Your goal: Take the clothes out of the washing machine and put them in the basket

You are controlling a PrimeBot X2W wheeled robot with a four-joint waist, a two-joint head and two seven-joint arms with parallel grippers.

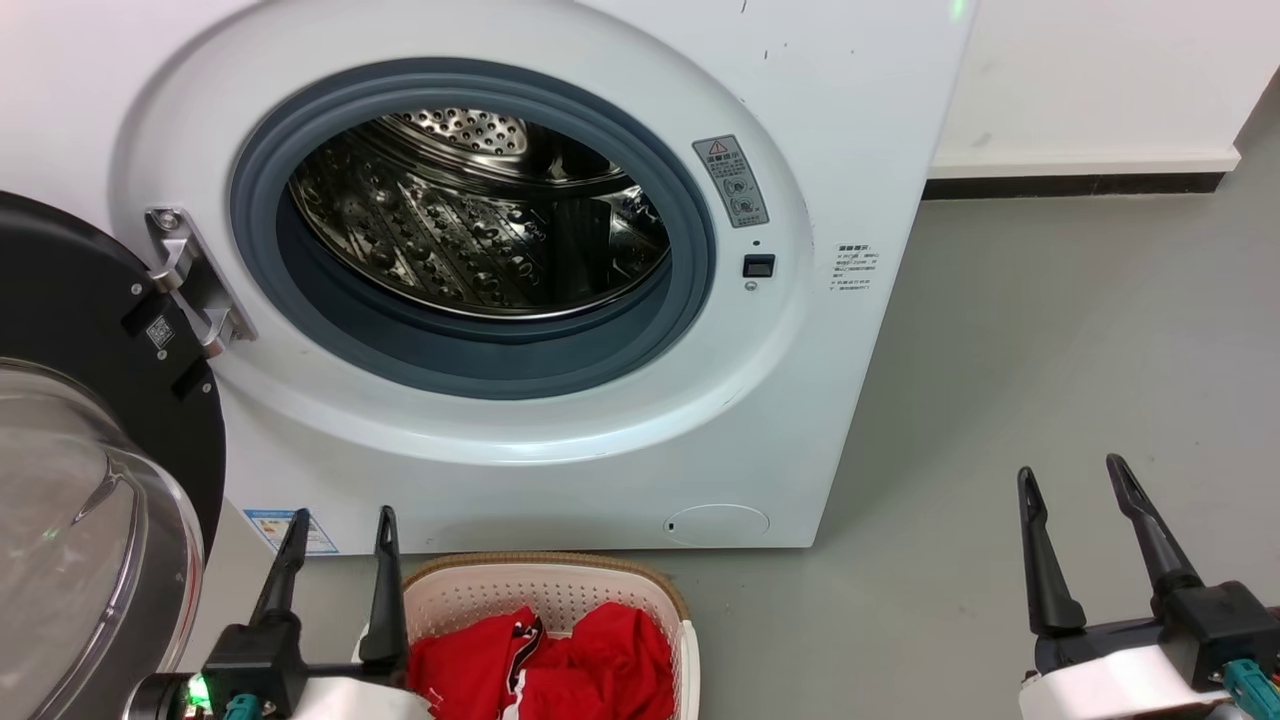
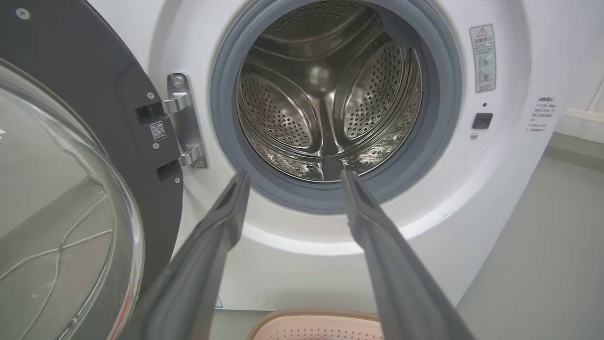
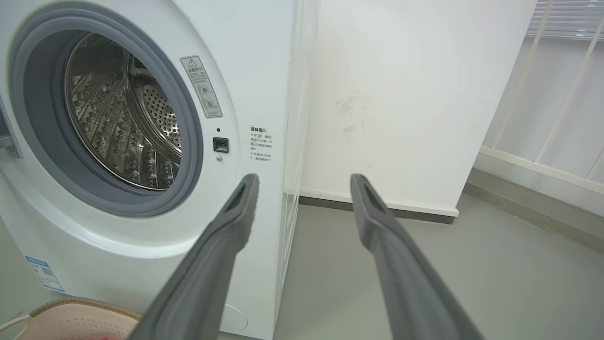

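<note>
drum (image 1: 470, 230) of the washing machine (image 1: 820, 400) looks bare and the red clothes (image 1: 560, 660) sit bunched in the basket (image 1: 545, 575) on the floor below it — just right of the left gripper (image 1: 342, 514), well apart from the right gripper (image 1: 1070, 466) — both spread open, holding nothing, so i'd say basically done.

White washing machine (image 1: 850, 150), door (image 1: 60, 300) open, red clothes (image 1: 600, 650), seemingly 2, heaped in cream basket (image 1: 520, 595) before it.
</note>
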